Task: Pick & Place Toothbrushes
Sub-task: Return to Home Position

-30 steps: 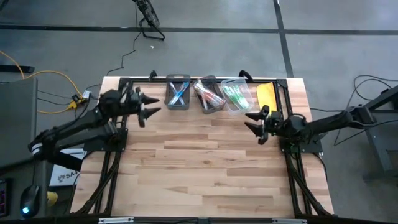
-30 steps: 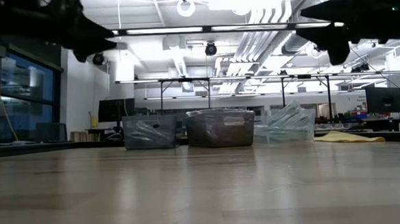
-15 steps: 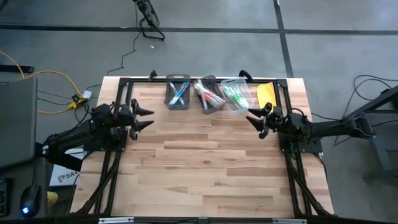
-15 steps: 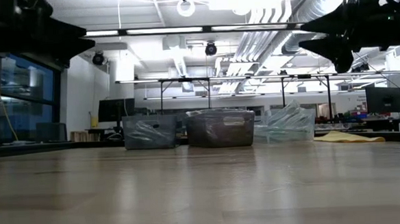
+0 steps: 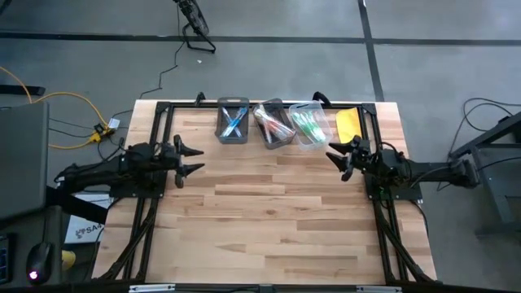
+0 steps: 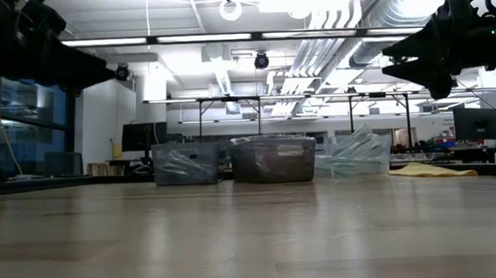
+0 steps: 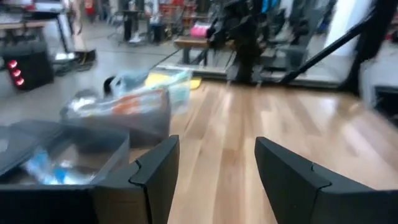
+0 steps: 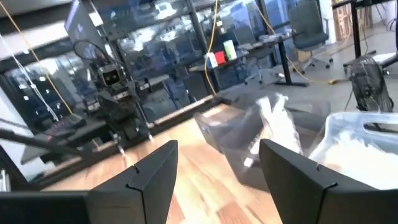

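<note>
The toothbrushes lie in three bins along the table's far edge: blue ones in a dark grey bin [image 5: 233, 122], orange-red and white ones in the middle bin [image 5: 273, 124], green ones in a clear bin [image 5: 308, 124]. In the low view the bins [image 6: 272, 159] stand side by side. My left gripper [image 5: 189, 159] hovers open near the table's left side, nearer than the grey bin [image 7: 56, 158]. My right gripper [image 5: 339, 159] hovers open on the near right of the clear bin [image 8: 364, 140]. Neither gripper holds anything.
A yellow flat object [image 5: 348, 124] lies at the far right corner, beside the clear bin, and shows low on the table in the low view [image 6: 432, 169]. A black frame [image 5: 374, 122] runs along the table's edges. Bare wood [image 5: 269, 220] spans the middle and near part.
My left gripper has moved away from the grey bin, toward the table's near and left edges, as its arm drew back and lowered. My right arm has also drawn back toward the right and lowered, its gripper staying near the clear bin. Both grippers stayed open; the bins have not moved.
</note>
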`<state>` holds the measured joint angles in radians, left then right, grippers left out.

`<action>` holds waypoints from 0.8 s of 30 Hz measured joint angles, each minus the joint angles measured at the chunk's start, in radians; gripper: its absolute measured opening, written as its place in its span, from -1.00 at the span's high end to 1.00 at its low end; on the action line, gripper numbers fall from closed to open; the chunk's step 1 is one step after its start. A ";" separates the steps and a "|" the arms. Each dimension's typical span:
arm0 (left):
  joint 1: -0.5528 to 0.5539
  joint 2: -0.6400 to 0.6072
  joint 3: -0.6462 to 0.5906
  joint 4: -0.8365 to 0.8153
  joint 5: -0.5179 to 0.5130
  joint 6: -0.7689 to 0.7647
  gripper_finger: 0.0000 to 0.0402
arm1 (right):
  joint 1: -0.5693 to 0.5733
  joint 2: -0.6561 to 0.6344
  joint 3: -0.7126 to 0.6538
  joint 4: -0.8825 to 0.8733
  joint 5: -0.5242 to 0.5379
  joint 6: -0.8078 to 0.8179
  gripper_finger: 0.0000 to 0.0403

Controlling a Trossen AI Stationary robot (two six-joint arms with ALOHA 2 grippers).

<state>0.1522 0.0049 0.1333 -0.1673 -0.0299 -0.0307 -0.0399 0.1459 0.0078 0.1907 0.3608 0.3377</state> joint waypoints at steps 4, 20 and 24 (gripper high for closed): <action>-0.024 0.003 -0.049 0.015 -0.068 0.001 -0.03 | 0.000 -0.033 0.000 -0.043 -0.022 0.006 -0.09; -0.023 0.000 -0.064 0.068 -0.059 0.132 -0.03 | 0.000 -0.032 -0.001 -0.107 -0.020 -0.075 -0.09; -0.022 0.001 -0.064 0.063 -0.050 0.158 -0.03 | 0.000 -0.032 -0.001 -0.112 -0.020 -0.099 -0.09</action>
<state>0.1303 0.0060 0.0692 -0.1045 -0.0795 0.1273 -0.0399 0.1139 0.0071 0.0784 0.3404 0.2390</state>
